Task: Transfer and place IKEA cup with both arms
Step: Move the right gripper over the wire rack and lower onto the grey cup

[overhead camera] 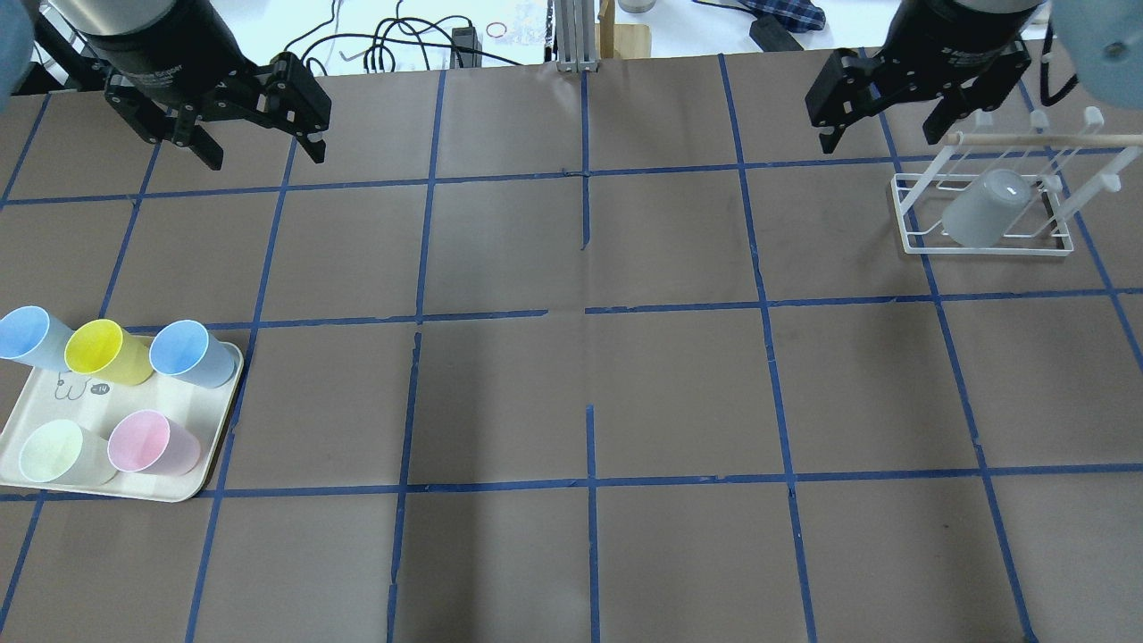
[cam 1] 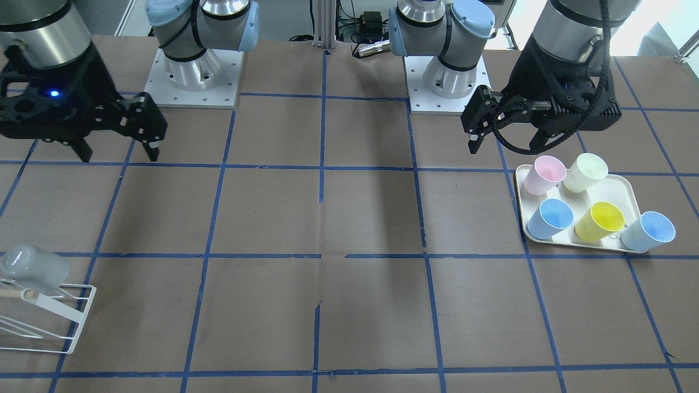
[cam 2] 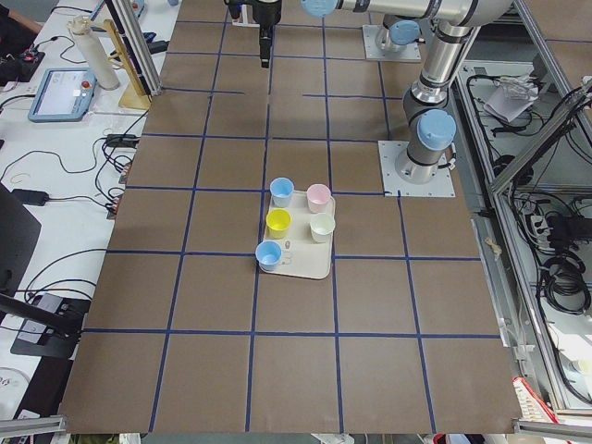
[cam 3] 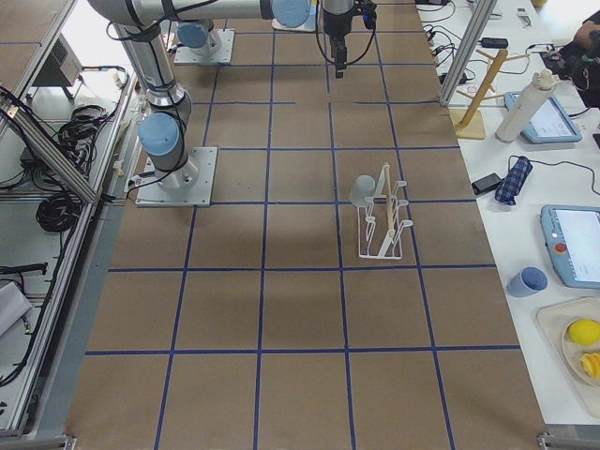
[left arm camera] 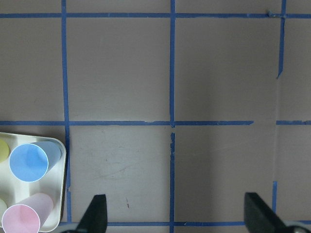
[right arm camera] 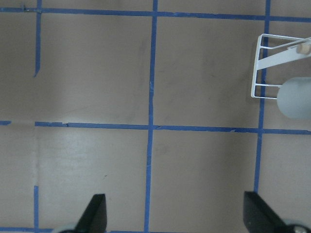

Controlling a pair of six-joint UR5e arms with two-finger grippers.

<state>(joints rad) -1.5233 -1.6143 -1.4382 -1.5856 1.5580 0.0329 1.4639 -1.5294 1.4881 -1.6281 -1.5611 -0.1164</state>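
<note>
Nearest, on the left of the bench (overhead camera: pixel 589 384): a cream tray (overhead camera: pixel 217 413) carrying five coloured cups (overhead camera: pixel 98 350), all mouth-up: two blue, one yellow, one pink, one pale green. None of them is the task's cup.

Far left: the left tool (overhead camera: pixel 263 156) hangs above the bench, spread wide, with nothing between its fingers.

Far right: the right tool (overhead camera: pixel 880 138) is likewise wide open and empty.

Further right, just nearer than that tool: a white wire rack (overhead camera: pixel 982 252). The IKEA cup (overhead camera: pixel 987 210) sits on it, upended over a slanted peg. Its base is uppermost and its mouth faces the rack's foot, so its long axis leans.

Judgement: the right arm is much the nearer, the cup lying just near and right of its fingers. The left tool is well apart, across the whole bench. I cannot tell whether the cup is delivered or awaiting pickup. If it awaits pickup, the right tool should close across the tilted wall and draw it off along the peg's line.
</note>
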